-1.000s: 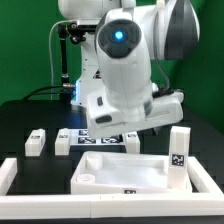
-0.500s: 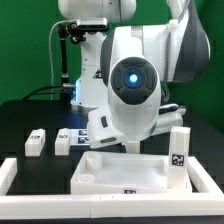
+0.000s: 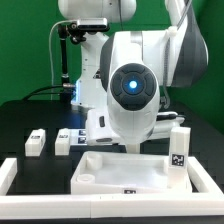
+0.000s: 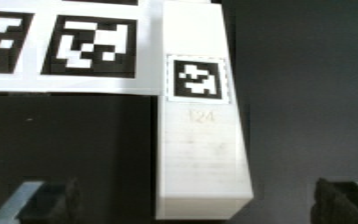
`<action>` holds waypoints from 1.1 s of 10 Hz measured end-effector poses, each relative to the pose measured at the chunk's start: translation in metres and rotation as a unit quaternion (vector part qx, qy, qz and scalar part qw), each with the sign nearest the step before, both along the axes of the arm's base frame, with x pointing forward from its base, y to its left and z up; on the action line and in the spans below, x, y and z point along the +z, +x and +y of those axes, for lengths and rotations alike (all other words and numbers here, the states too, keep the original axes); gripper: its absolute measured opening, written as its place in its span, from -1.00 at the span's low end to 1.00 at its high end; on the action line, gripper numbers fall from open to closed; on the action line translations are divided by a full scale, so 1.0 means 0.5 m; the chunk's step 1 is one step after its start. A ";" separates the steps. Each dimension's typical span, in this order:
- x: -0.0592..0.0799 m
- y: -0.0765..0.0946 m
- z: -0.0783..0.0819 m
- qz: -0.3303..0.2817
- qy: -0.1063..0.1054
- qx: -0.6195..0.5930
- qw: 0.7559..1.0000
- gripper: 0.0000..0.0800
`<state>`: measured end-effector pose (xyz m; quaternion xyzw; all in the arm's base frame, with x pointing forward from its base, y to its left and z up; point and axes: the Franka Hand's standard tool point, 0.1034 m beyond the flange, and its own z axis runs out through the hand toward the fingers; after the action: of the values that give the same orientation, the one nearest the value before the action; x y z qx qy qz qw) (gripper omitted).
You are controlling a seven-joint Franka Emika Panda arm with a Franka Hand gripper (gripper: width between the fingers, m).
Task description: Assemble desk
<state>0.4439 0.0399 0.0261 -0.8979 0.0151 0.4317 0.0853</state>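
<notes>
At the exterior view's left, the outer leg and inner leg lie untouched. The tabletop sits in front, and the upright leg stands at the right. My arm has swung round within the last second and now barely moves. In the wrist view my gripper hangs spread wide, a fingertip on either side of a lying leg just beside the marker board, touching nothing. I judge I am lined up to descend and grasp.
</notes>
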 end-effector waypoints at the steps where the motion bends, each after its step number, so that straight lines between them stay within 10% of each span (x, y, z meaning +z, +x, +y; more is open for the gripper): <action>1: -0.003 -0.004 0.001 0.003 -0.001 0.000 1.000 0.62; 6: -0.035 -0.034 0.015 0.018 0.001 0.003 1.000 0.62; 8: -0.035 -0.034 0.014 0.018 0.001 0.003 1.000 -0.08; 11: -0.035 -0.033 0.013 0.018 0.001 0.002 1.000 -0.28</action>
<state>0.4273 0.0462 0.0085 -0.8900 0.0146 0.4478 0.0850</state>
